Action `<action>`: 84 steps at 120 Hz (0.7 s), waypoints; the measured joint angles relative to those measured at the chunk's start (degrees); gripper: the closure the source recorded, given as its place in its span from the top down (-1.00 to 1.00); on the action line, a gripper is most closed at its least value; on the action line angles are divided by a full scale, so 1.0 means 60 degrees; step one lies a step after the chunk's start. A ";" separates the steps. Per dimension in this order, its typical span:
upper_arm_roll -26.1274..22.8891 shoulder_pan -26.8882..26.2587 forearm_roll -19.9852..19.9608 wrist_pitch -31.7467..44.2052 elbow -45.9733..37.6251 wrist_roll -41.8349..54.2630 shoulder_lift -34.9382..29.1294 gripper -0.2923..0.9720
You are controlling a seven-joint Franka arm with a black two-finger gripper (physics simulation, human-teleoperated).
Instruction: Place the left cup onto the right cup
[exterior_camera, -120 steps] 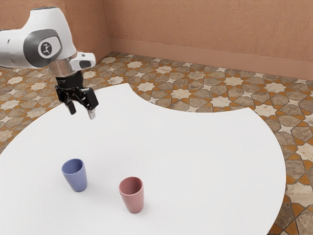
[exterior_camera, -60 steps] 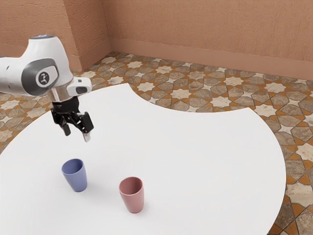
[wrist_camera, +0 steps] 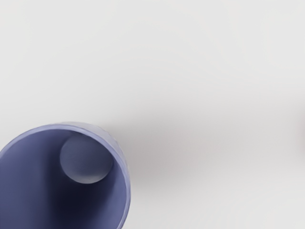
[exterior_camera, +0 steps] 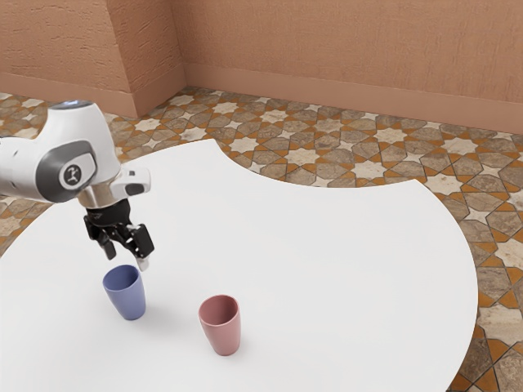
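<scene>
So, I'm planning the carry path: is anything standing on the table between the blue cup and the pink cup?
Nothing. In the exterior view, the stretch between the blue cup and the pink cup is bare white table.

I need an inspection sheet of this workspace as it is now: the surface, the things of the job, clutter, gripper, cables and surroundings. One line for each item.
Surface: white table, rounded, with a curved notch in its far edge; it carries two cups.
Job's things: blue cup upright, mouth up, at the exterior view's left; pink cup upright, mouth up, to the right of it and apart from it. Not yet stacked.
Clutter: nothing seen.
Gripper: black gripper open, hovers just above the blue cup's rim, holding nothing.
Cables: nothing seen.
Surroundings: patterned tile floor; reddish brick wall behind.
</scene>
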 joint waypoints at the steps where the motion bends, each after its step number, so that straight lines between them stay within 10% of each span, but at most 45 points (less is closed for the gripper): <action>1: 0.0002 -0.0001 0.0000 0.0038 -0.0029 0.0000 0.0005 0.54; 84: 0.0029 0.0001 -0.0015 0.1281 -0.0428 -0.0049 0.0775 0.13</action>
